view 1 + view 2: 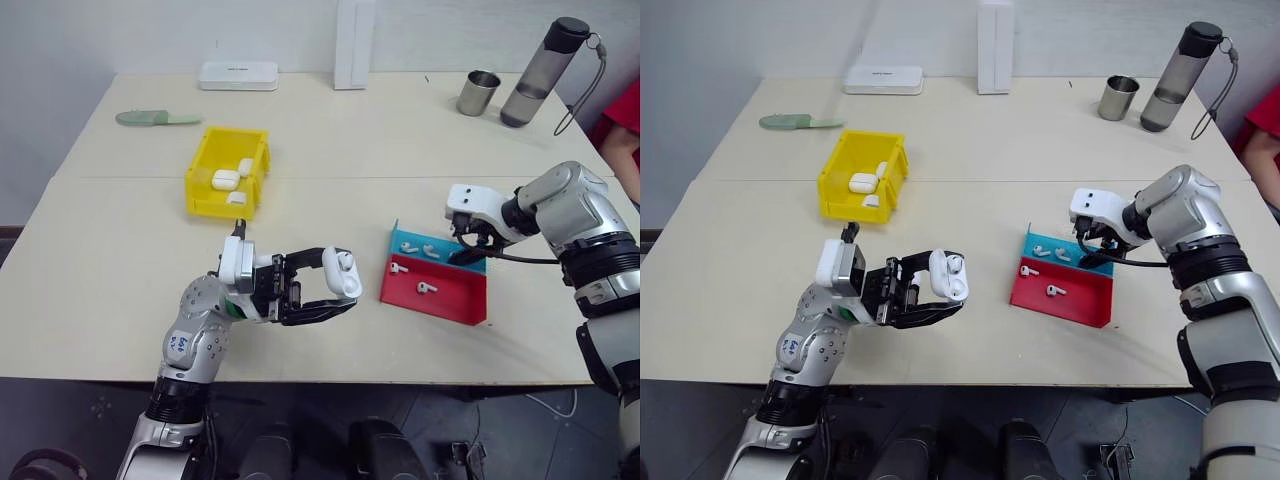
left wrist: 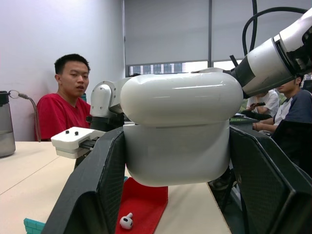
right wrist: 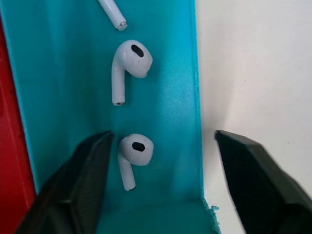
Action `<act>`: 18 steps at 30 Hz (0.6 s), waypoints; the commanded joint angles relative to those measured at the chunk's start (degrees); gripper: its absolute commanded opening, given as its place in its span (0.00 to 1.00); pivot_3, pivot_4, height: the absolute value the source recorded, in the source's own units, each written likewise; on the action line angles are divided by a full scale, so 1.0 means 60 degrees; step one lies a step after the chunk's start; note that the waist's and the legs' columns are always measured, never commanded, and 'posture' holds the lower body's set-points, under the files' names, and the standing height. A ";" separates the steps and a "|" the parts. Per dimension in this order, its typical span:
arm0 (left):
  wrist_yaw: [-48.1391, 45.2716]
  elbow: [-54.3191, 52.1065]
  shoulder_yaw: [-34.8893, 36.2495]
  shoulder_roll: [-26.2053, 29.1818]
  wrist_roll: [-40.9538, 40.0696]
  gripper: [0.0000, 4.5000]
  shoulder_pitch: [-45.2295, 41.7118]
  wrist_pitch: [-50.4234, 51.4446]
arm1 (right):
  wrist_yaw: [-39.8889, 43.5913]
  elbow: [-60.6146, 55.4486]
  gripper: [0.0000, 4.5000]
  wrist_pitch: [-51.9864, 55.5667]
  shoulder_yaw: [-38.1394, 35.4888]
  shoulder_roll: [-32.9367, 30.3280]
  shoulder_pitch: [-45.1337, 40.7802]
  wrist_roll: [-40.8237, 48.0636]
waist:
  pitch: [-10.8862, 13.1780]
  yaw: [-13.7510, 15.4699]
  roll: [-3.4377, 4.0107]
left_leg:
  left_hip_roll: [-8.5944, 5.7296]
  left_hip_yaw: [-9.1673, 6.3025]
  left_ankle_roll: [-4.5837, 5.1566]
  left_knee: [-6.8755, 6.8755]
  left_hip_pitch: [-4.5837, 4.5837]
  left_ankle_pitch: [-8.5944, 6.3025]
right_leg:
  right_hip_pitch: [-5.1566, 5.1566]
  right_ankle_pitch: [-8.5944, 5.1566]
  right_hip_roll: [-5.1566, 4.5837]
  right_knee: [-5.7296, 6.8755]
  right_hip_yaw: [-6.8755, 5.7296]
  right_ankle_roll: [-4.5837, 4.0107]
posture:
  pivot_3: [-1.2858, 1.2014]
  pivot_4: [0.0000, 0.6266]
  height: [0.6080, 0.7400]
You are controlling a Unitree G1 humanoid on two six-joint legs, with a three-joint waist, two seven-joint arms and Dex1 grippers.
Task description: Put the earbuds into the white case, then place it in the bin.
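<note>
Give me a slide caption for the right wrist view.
Right gripper open over the blue tray, fingers straddling one earbud, another earbud beyond.

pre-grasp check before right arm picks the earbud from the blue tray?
1. Left end effector holds the white case: ok.
2. Case lid open to take an earbud: ok, lid up in the head views.
3. Right end effector open: ok.
4. Target earbud between the fingers: ok, but close to one finger.
5. Other finger inside the blue tray: not ok, it hangs outside the wall, over the table.
6. Finger contact with the earbud: none yet.
</note>
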 commanded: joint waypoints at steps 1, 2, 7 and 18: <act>0.0075 -0.0462 0.0056 0.0042 -0.0087 0.63 -0.0009 -0.0109 | 0.0191 -0.0287 0.56 0.0024 -0.0175 -0.0136 -0.0089 -0.0153 | 0.0000 -0.0001 0.0000 | 0.0000 0.0000 0.0000 0.0000 0.0000 0.0000 | 0.0000 0.0000 0.0000 0.0000 0.0000 0.0000 | 0.52 0.24 1.00; 0.0077 -0.0468 0.0058 0.0044 -0.0087 0.63 0.0003 -0.0115 | 0.0219 -0.0324 0.56 0.0031 -0.0181 -0.0149 -0.0076 -0.0165 | 0.0000 -0.0001 0.0000 | 0.0000 0.0000 0.0000 0.0001 0.0000 0.0000 | 0.0000 0.0000 0.0000 0.0000 0.0000 0.0000 | 0.52 0.24 1.00; 0.0108 -0.0485 0.0052 0.0040 -0.0080 0.63 0.0051 -0.0147 | 0.0442 -0.0503 0.56 0.0181 -0.0170 -0.0225 -0.0006 -0.0259 | 0.0000 -0.0002 0.0000 | 0.0000 0.0000 0.0000 0.0002 0.0000 0.0000 | 0.0000 0.0000 0.0000 0.0003 0.0000 0.0000 | 0.52 0.24 1.00; 0.0131 -0.0402 0.0044 0.0024 -0.0063 0.63 0.0041 -0.0220 | 0.0552 -0.0540 0.56 0.0403 -0.0119 -0.0262 0.0133 -0.0431 | 0.0000 -0.0002 0.0000 | 0.0000 0.0000 0.0000 0.0010 0.0000 0.0000 | 0.0000 0.0000 0.0000 0.0008 0.0000 0.0000 | 0.52 0.24 1.00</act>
